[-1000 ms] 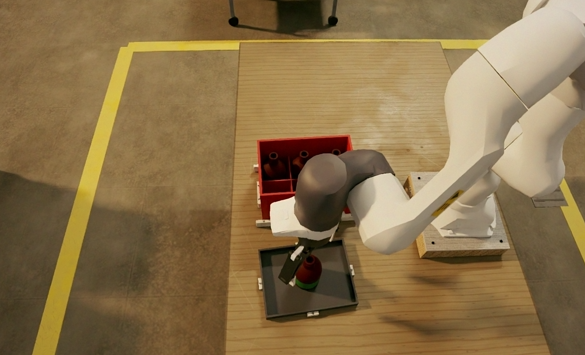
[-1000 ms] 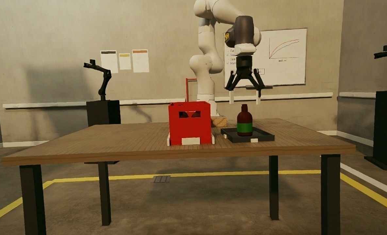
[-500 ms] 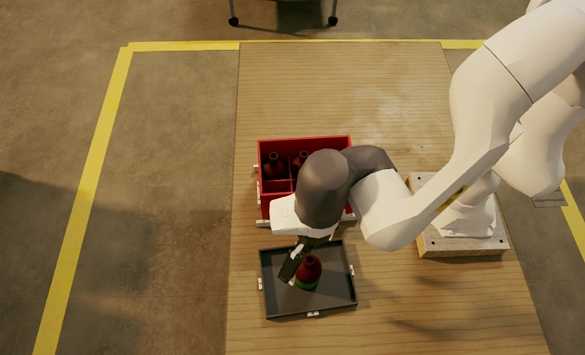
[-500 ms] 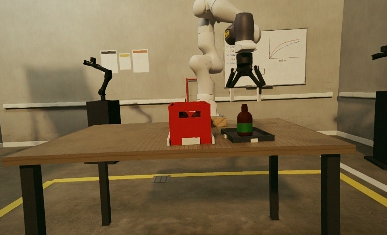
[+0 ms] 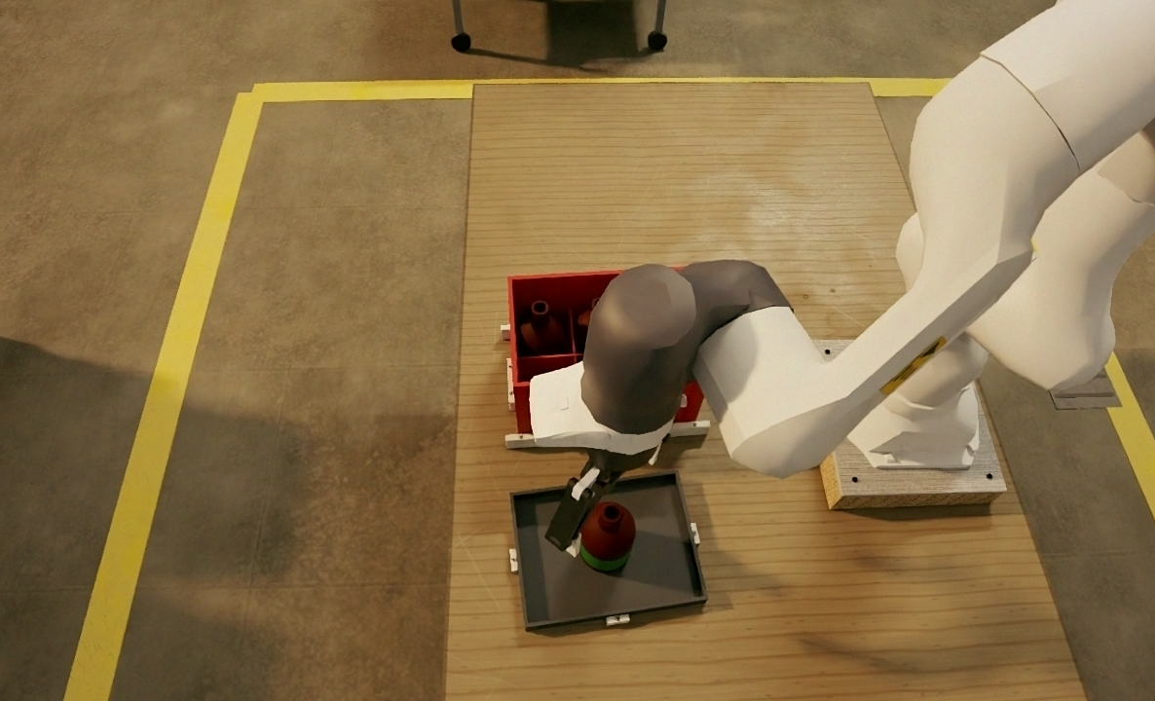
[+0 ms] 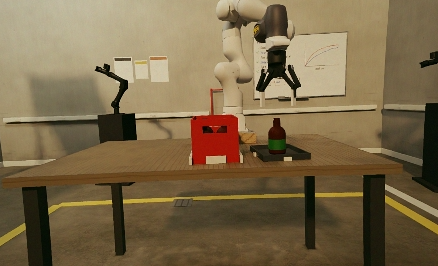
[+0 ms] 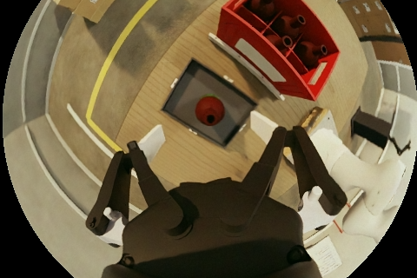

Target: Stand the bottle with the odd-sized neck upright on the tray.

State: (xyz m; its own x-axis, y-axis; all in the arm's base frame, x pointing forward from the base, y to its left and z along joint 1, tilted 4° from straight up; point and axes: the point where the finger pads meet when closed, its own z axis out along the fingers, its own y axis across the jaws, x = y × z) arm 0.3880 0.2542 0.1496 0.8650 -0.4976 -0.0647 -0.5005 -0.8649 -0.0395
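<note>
A dark red-brown bottle with a green band (image 5: 608, 534) (image 6: 276, 133) (image 7: 209, 109) stands upright on the dark grey tray (image 5: 652, 592) (image 6: 299, 154) (image 7: 180, 91). The gripper (image 6: 277, 104) (image 7: 208, 122) is open and empty, its white fingertips well above the bottle's mouth. The red crate (image 5: 521, 402) (image 6: 215, 145) (image 7: 230, 27) stands level beside the tray. In the wrist view several bottles stand in its compartments: one in the far corner (image 7: 262, 4), one in the middle (image 7: 290, 24), one on the near side (image 7: 282, 43), one at the right end (image 7: 310, 53). The arm partly hides them in the top view.
White blocks sit against the crate (image 6: 215, 160) (image 7: 245, 67) and the tray (image 5: 614, 614) (image 6: 287, 156). The arm's base plinth (image 5: 912, 498) stands on the wooden table (image 5: 652, 174) (image 6: 115, 155), to the right in the top view. The crate's walls and dividers rise much higher than the tray's low rim.
</note>
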